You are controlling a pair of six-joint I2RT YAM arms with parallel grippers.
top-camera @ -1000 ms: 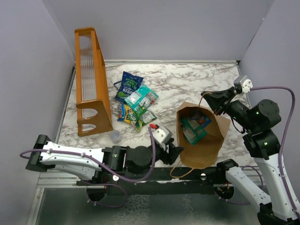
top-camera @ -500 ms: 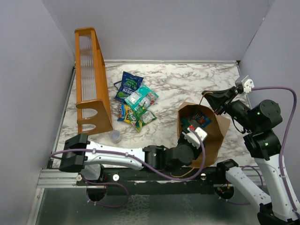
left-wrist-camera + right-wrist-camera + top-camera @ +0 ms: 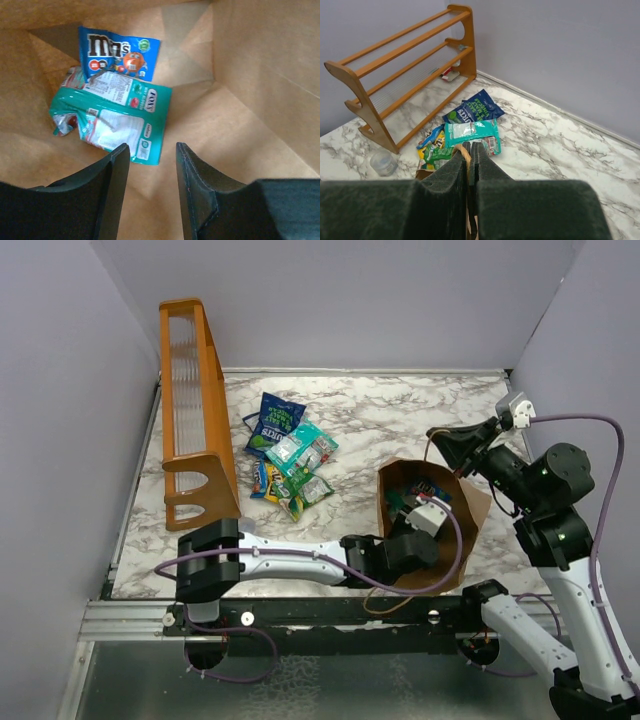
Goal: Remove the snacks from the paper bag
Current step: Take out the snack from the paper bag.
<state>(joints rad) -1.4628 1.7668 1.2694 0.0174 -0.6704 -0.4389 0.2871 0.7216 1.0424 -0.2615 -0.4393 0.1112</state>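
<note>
1. White-and-grey marbled tabletop (image 3: 400,410): carries everything you see here.
2. Orange wooden slatted rack (image 3: 190,410): stands along the table's 9 o'clock edge.
3. Large brown kraft paper bag (image 3: 470,515): sits upright with its mouth open, toward 4 o'clock on the table.
4. Your left gripper (image 3: 152,150): reaches down inside the bag, fingers apart and holding nothing.
5. Your right gripper (image 3: 469,150): sits at the bag's 1 o'clock rim, fingers pinched together on the thin twisted cord handle (image 3: 463,147).
6. Heap of blue, teal and green snack packets (image 3: 293,455): lies on the table at 10 o'clock from the bag, well apart from it.
7. Teal pouch (image 3: 117,117): lies on the bag floor, at 11 o'clock from your left fingertips.
8. Blue M&M's packet (image 3: 120,52): touches the pouch at its 12 o'clock edge.
9. Small clear plastic cup (image 3: 246,531): stands at 7 o'clock from the heap, near the rack's foot.
</note>
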